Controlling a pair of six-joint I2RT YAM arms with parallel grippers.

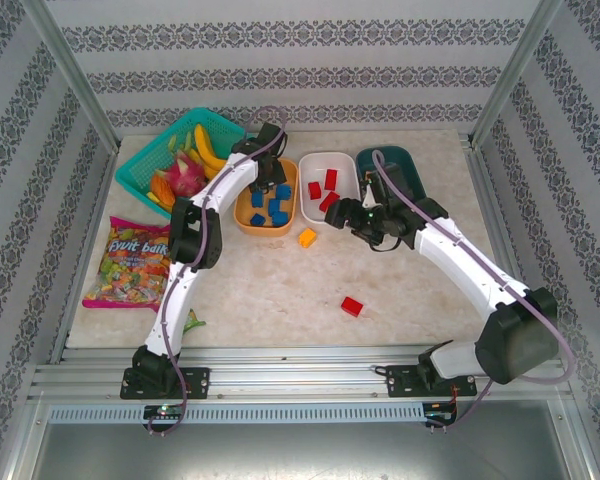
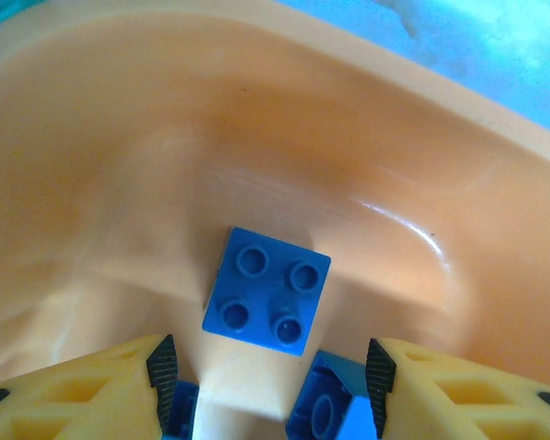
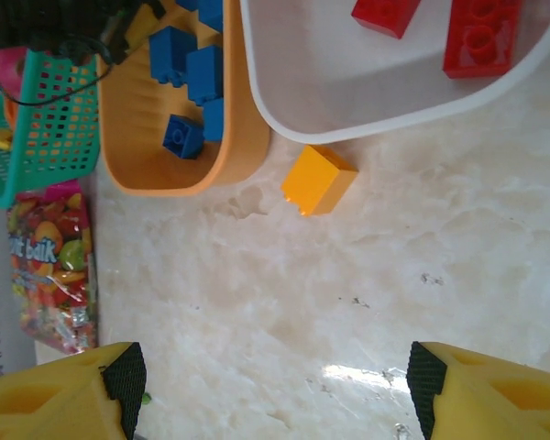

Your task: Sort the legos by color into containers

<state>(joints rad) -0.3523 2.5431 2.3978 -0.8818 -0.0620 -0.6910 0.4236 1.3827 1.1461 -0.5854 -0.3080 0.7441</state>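
My left gripper (image 1: 271, 180) hangs inside the orange tub (image 1: 252, 222), which holds several blue legos (image 1: 278, 205). In the left wrist view its jaws (image 2: 270, 367) stand open above the tub floor (image 2: 119, 183). One blue brick (image 2: 267, 290) lies studs up ahead of them, and a tilted blue brick (image 2: 335, 408) rests by the right pad. The white tub (image 1: 342, 163) holds red bricks (image 1: 329, 180). My right gripper (image 1: 348, 213) is open and empty (image 3: 275, 380) over bare table, with an orange-yellow brick (image 3: 319, 180) ahead of it. A red brick (image 1: 352, 306) lies on the table. The dark teal tub (image 1: 404, 163) is partly hidden by the right arm.
A teal mesh basket (image 1: 140, 172) with toy fruit stands at the back left, next to the orange tub. A candy bag (image 1: 130, 262) lies at the left edge, and a green scrap (image 1: 193, 322) sits near the left arm's base. Metal frame posts line both sides.
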